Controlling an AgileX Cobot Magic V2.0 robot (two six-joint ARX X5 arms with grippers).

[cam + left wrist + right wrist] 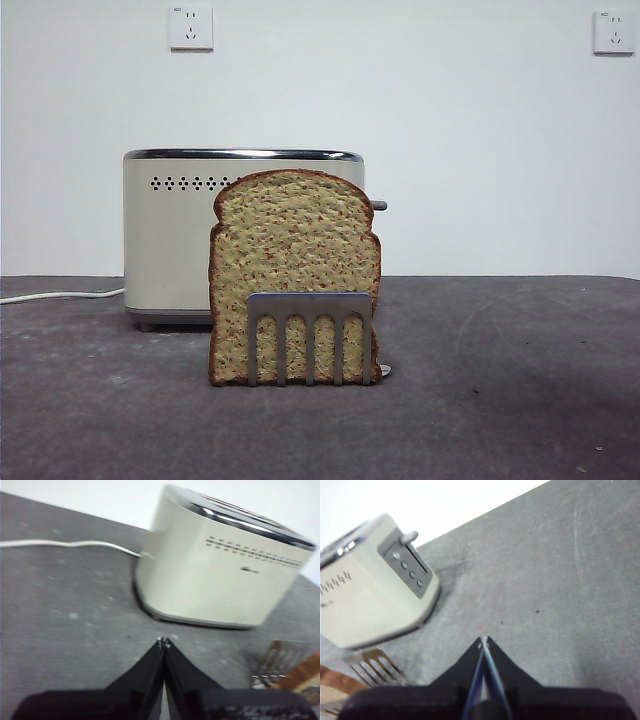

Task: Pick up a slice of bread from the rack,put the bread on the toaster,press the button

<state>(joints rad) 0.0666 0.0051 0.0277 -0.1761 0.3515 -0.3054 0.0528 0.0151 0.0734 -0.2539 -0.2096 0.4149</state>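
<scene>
The tan speckled slice of bread [293,262] stands upright in the small steel rack [310,318] in front of the cream-white toaster [180,235]. The dark lever button [379,205] sticks out of the toaster's right end; it also shows in the right wrist view, button [410,536]. My left gripper [163,642] hovers shut over the table on the near left side of the toaster [220,570], empty. My right gripper [483,641] is shut and empty, above bare table to the right of the toaster [367,595]. Neither arm shows in the front view.
A white power cord [60,295] runs left from the toaster along the table. Two white wall sockets [190,27] sit high on the back wall. The grey table [500,380] stretches wide to the right of the rack.
</scene>
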